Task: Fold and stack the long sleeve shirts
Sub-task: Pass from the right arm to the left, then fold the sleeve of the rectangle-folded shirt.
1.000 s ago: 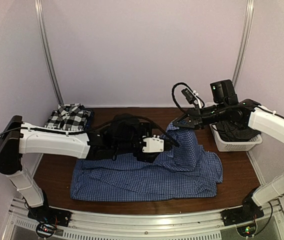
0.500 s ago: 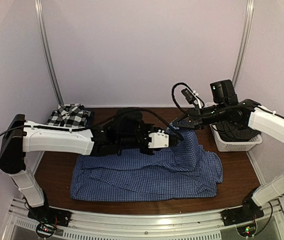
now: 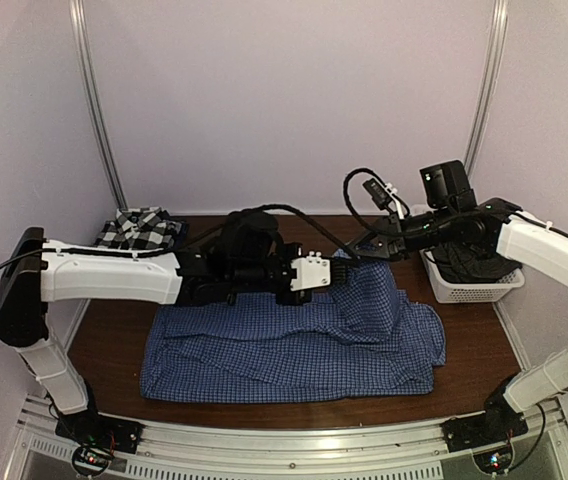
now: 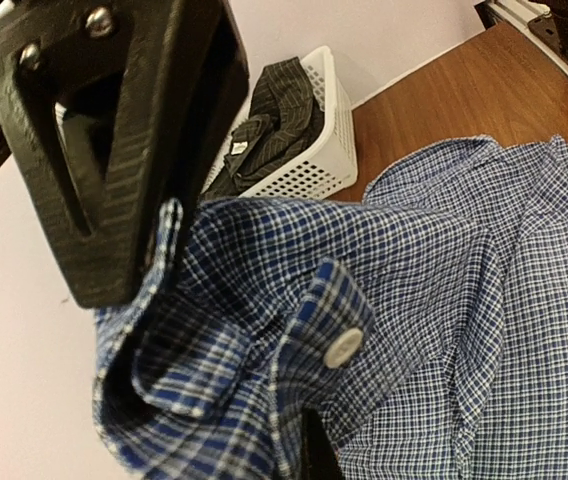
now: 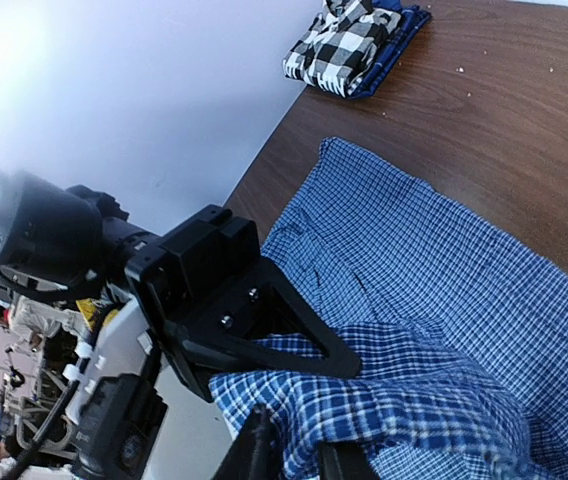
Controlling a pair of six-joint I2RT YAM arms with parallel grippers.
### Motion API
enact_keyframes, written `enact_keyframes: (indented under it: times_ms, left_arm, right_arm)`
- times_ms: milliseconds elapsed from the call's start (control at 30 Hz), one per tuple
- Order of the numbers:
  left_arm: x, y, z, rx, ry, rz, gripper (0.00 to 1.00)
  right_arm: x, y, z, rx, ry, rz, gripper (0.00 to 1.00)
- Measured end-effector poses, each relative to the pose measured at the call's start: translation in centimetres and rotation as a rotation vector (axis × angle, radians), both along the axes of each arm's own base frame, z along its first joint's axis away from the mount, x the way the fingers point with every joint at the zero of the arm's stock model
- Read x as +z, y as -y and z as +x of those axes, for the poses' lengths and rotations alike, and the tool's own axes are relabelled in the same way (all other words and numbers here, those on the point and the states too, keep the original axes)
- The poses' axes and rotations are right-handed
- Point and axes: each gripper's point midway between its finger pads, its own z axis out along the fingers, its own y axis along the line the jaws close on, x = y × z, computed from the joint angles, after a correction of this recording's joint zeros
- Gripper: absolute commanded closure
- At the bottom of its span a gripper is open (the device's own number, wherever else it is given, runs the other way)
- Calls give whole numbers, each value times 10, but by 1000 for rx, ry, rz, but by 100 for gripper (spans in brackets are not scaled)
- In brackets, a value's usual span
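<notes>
Blue check shirt [image 3: 294, 345] lies spread just left of the white basket [image 3: 469, 290], long axis running away from it. Left gripper [image 3: 342, 270] is clamped on its raised cuffed edge (button visible). Right gripper [image 3: 358, 253], on the basket side, meets the same fold with fingers narrow; its grip cannot be determined.
</notes>
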Motion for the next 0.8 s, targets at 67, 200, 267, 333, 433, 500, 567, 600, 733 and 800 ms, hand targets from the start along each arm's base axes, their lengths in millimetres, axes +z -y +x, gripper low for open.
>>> enact_keyframes:
  times_ms: [67, 200, 267, 333, 433, 500, 567, 600, 733, 800]
  left_arm:
    - [2, -3, 1, 10, -20, -4, 100]
    - [4, -7, 2, 43, -61, -8, 100]
    - [2, -8, 3, 58, -79, 0, 100]
    - [1, -10, 4, 69, -93, 5, 100]
    - [3, -12, 1, 68, -119, -3, 100]
    - [8, -13, -4, 55, -139, -12, 100]
    - [13, -13, -9, 34, -156, -10, 100]
    - [15, -12, -11, 21, -161, -11, 100]
    - [28, -8, -20, -30, -165, -3, 100]
    - [33, -7, -24, -48, -162, 6, 100]
  right_arm:
    - [-3, 2, 1, -9, -2, -14, 52]
    - [-9, 12, 5, -39, 14, -60, 35]
    - [-7, 19, 5, -62, 30, -85, 32]
    - [0, 28, 4, -88, 52, -105, 32]
    - [19, 45, 8, -147, 108, -122, 32]
    - [36, 61, 13, -206, 151, -126, 32]
    - [49, 80, 19, -272, 184, -131, 32]
    - [56, 89, 23, -307, 202, -136, 32]
    - [68, 115, 34, -403, 242, -156, 32]
    - [64, 118, 38, -416, 233, -167, 32]
